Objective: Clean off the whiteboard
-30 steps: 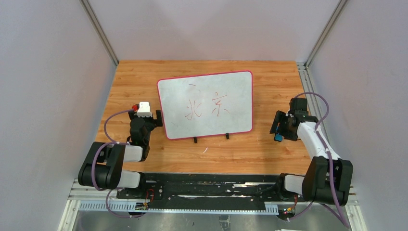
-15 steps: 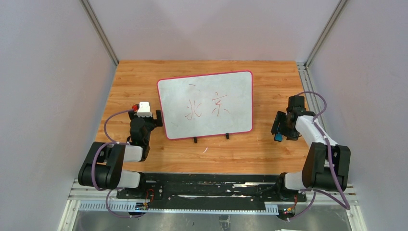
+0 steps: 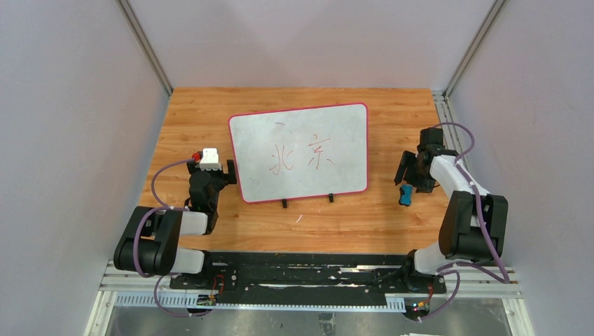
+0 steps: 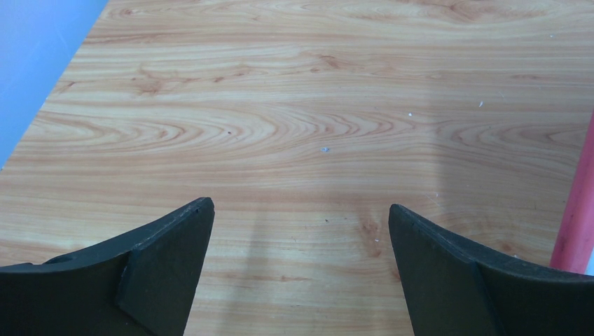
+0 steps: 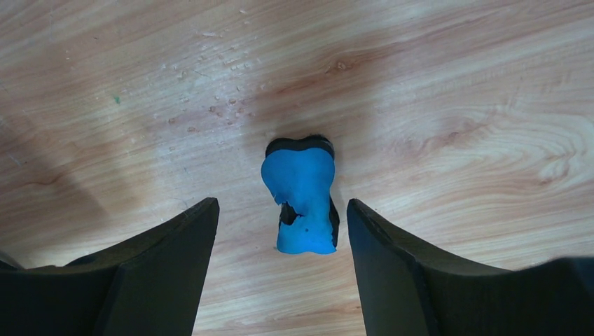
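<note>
The whiteboard (image 3: 301, 133) stands upright in the middle of the table, with a pink-red rim, two black feet on its bottom edge and red handwritten marks (image 3: 301, 155). A small blue eraser (image 3: 405, 195) lies on the wood to the right of the board. My right gripper (image 3: 408, 182) is open just behind it. In the right wrist view the eraser (image 5: 302, 203) lies between and just ahead of the spread fingertips of the gripper (image 5: 280, 210), untouched. My left gripper (image 3: 212, 166) is open and empty beside the board's left edge, whose rim (image 4: 578, 210) shows at the right of the left wrist view.
The wooden table (image 3: 210, 112) is enclosed by pale walls at the left, back and right. A metal rail (image 3: 441, 112) runs along the table's right edge. A small white fleck (image 3: 299, 218) lies near the front.
My right wrist has drawn back toward the far side, so the blue eraser now shows apart from the fingers. The left arm and the whiteboard have not moved.
</note>
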{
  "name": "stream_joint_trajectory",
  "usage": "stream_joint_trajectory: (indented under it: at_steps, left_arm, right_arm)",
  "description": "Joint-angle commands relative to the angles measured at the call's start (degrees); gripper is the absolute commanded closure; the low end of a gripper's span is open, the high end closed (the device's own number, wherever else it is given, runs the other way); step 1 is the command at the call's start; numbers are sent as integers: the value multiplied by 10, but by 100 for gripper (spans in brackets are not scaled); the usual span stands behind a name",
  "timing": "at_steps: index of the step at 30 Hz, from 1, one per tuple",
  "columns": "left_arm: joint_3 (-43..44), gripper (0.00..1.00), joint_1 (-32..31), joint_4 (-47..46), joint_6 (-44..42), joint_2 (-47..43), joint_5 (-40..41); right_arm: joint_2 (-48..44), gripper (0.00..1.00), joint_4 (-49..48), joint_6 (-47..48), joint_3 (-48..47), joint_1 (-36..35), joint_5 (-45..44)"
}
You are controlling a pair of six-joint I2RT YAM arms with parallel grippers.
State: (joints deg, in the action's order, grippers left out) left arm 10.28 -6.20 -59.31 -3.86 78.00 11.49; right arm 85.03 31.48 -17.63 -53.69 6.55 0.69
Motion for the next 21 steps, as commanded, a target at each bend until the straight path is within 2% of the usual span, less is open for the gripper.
stream_joint_trajectory:
  at_steps: [1,6,13,21]
  left_arm:
    - [6,0,0,-22,-4,0,5]
    - [6,0,0,-22,-3,0,5]
    - [6,0,0,-22,-4,0,5]
    - [6,0,0,-22,-3,0,5]
  right_arm:
    - [21,32,-1,4,-18,6,12]
    - [21,33,-8,-3,-2,6,2]
    - [4,40,-9,-5,20,7,-17]
    - [-16,44,-19,-14,53,7,-21]
